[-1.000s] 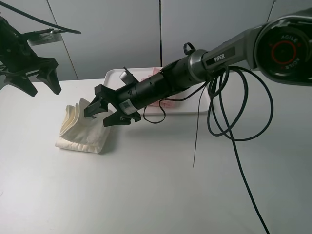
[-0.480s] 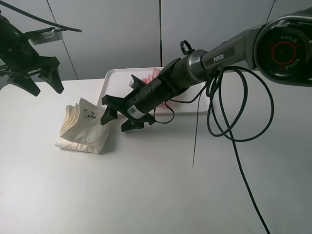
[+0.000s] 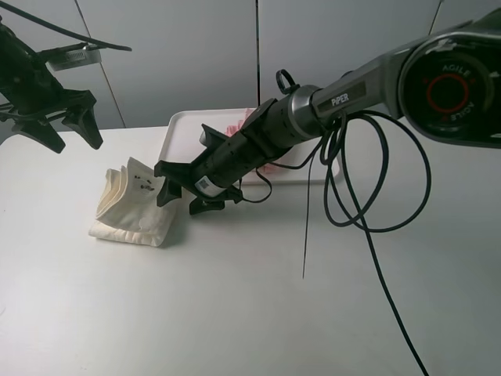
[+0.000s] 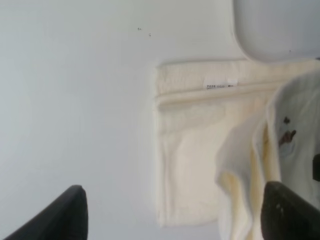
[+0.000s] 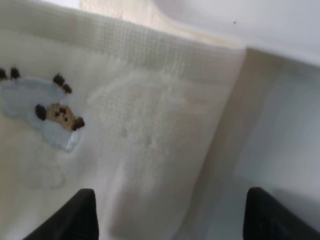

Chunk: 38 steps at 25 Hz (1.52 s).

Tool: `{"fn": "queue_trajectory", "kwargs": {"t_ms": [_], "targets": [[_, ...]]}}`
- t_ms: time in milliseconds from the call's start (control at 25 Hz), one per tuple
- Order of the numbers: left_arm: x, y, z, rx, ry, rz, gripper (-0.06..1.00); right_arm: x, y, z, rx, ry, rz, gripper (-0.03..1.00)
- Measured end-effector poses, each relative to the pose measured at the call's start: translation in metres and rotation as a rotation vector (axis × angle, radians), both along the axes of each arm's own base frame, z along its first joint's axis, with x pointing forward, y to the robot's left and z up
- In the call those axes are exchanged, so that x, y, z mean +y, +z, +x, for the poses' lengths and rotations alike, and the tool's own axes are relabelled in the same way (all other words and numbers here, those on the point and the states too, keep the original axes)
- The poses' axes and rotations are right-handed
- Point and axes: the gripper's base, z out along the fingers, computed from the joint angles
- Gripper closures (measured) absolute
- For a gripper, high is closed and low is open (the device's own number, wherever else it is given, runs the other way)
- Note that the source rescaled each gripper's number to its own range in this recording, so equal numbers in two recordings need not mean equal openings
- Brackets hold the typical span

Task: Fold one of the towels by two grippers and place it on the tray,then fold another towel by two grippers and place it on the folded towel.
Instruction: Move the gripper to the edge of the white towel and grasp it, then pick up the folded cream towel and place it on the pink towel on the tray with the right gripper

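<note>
The cream-white towel (image 3: 133, 207) lies folded on the table left of centre, with one flap (image 3: 141, 182) standing up and showing a small embroidered motif. My right gripper (image 3: 184, 196) is open at the towel's right edge, one jaw by the raised flap and the other lower beside it. In the right wrist view the towel (image 5: 150, 125) fills the space ahead of the open gripper (image 5: 172, 220). High at the far left, my left gripper (image 3: 70, 143) hangs open and apart from the towel (image 4: 195, 150). The pink towel (image 3: 236, 127) lies on the white tray (image 3: 184, 125), mostly hidden by the right arm.
The right arm's black cables (image 3: 368, 204) loop down over the table right of centre, and a thin strand (image 3: 305, 235) hangs near the middle. The tray's corner (image 4: 280, 25) lies close to the towel's tagged edge (image 4: 220, 84). A pale wall stands behind the table.
My right gripper has shifted down and slightly right, off the raised flap, so the embroidered motif now shows. The left gripper has barely moved.
</note>
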Motion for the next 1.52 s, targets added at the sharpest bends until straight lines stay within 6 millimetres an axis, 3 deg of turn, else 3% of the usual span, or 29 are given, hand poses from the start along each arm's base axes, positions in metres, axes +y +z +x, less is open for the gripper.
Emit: {"fn": "queue_trajectory", "kwargs": {"t_ms": [440, 880, 1160, 1280, 1520], "targets": [[0.000, 0.000, 0.000, -0.005, -0.002, -0.001, -0.01, 0.019, -0.002, -0.013, -0.032, 0.010, -0.009, 0.35], [0.000, 0.000, 0.000, -0.007, -0.016, -0.001, -0.01, 0.028, -0.009, -0.017, -0.093, -0.023, -0.043, 0.89], [-0.001, 0.000, 0.001, -0.009, -0.017, -0.006, -0.01, 0.029, -0.007, -0.019, -0.091, -0.010, -0.039, 0.92], [-0.001, 0.000, 0.001, -0.014, -0.015, -0.008, -0.01, 0.030, 0.004, -0.020, -0.119, 0.032, -0.038, 0.92], [0.000, 0.000, 0.001, -0.014, -0.013, -0.010, -0.01, 0.024, 0.052, -0.018, -0.284, 0.155, -0.060, 0.92]]}}
